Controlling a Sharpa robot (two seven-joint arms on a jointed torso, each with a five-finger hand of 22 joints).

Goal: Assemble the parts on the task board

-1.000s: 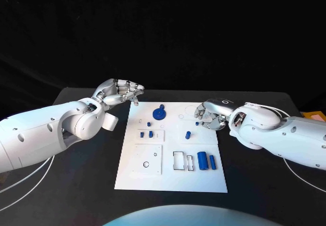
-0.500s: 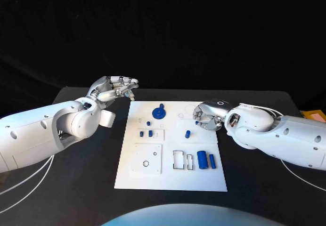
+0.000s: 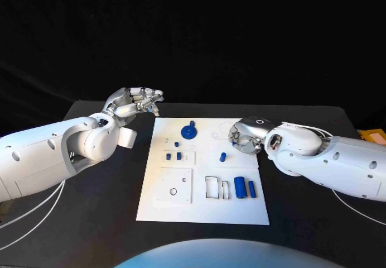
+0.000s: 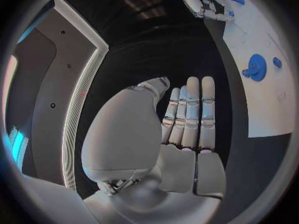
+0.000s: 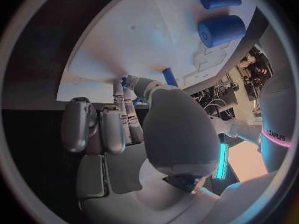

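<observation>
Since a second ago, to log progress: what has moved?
The left hand still hovers by the task board's far left corner, out over the black table. The right hand has stayed by the board's far right corner. The blue gear, the pegs and the two cylinders lie as before.

Partly legible grey lettering, seemingly "sharpa", runs along the robot's white right arm [image 5: 272, 134] beside a pink band; nothing else is readable.

Open black table [image 3: 309, 195] around the white board [image 3: 241, 215]; blocked at its far corners by left hand [image 3: 133, 102] and right hand [image 3: 246, 139].
</observation>
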